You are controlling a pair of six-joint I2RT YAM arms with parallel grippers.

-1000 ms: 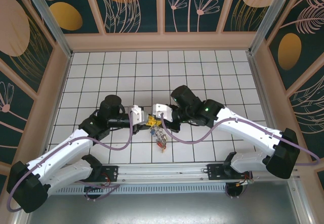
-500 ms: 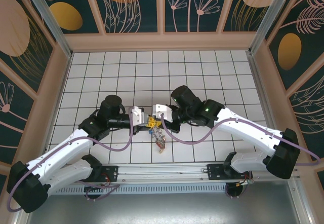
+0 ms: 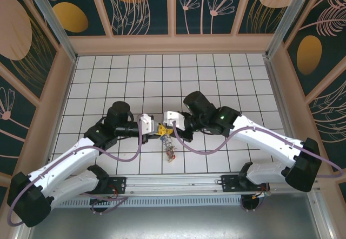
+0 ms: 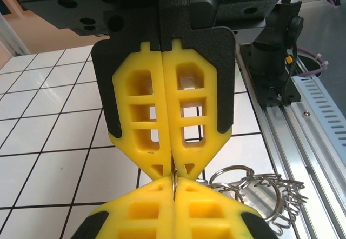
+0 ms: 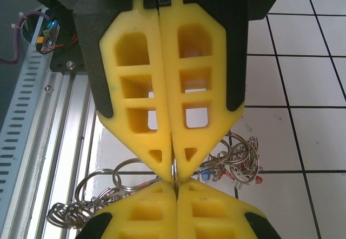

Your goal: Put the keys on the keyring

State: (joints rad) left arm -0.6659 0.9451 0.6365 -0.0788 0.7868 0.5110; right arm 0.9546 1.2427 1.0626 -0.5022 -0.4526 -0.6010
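- The left pincer (image 3: 159, 130) and the right pincer (image 3: 168, 130) meet tip to tip over the white tiled table (image 3: 227, 82), slightly toward 6 o'clock from its middle.
- In the left wrist view, the left pincer (image 4: 174, 189) sits at the lower edge with its yellow fingers pressed together. The right pincer (image 4: 173, 168) points down at it from 12 o'clock, also closed.
- A thin wire loop of the keyring (image 4: 174, 178) stands on edge between the two pairs of tips, and both pincers are clamped on it.
- The right wrist view mirrors this, with the right pincer (image 5: 175, 189) below and the left pincer (image 5: 173, 170) above. The same keyring (image 5: 174, 172) is nipped between them.
- More steel loops fan out at 4 o'clock of the tips in the left wrist view, and at 8 and 3 o'clock in the right wrist view.
- The keys (image 5: 208, 173) show as small blue and red bits among the loops at 3 o'clock.
- From above, the keys (image 3: 171, 152) trail toward 6 o'clock from the pincers, near the metal rail (image 3: 178, 184). Whether they touch the table I cannot tell.
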